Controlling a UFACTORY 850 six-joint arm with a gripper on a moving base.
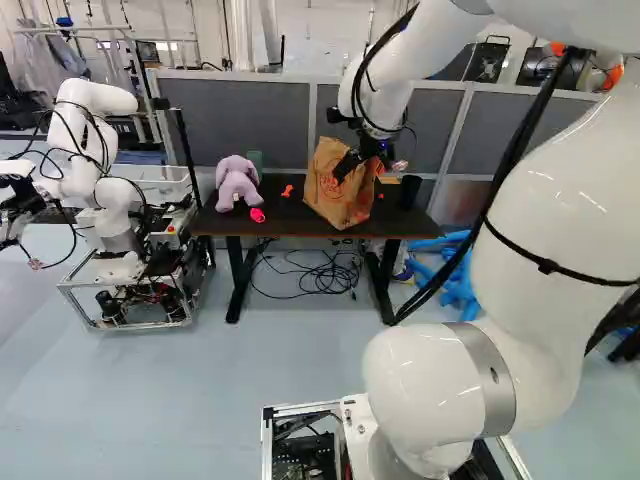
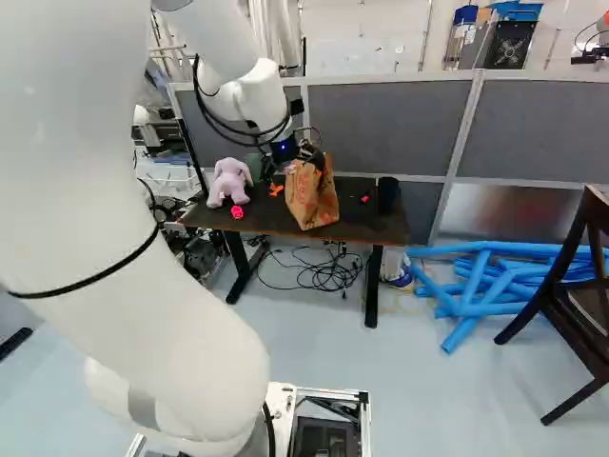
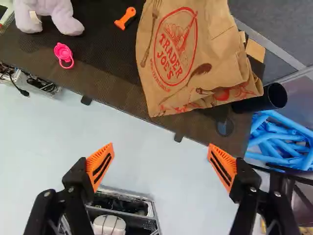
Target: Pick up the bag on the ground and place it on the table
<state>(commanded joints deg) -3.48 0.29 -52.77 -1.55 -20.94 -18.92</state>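
My gripper (image 1: 370, 158) is over the floor in front of the table, its dark body overlapping the upper part of the brown paper bag (image 1: 335, 195) in the left base view. The bag with red print (image 2: 312, 198) rests on the dark tabletop (image 2: 357, 224), its lower end near the front edge. Seen from the wrist, the gripper (image 3: 160, 152) is wide open with nothing between its orange pads (image 3: 100, 166). The bag (image 3: 186, 58) lies ahead of the fingertips, apart from both, and the table edge (image 3: 132, 105) crosses between.
A purple plush toy (image 1: 237, 182), a pink ring-like item (image 3: 64, 55) and an orange piece (image 3: 125, 18) share the table with a black cup (image 1: 410, 191). Another robot (image 1: 105, 190) stands at the left. Blue tubes (image 2: 476, 286) and a dark chair (image 2: 580, 295) are to the right.
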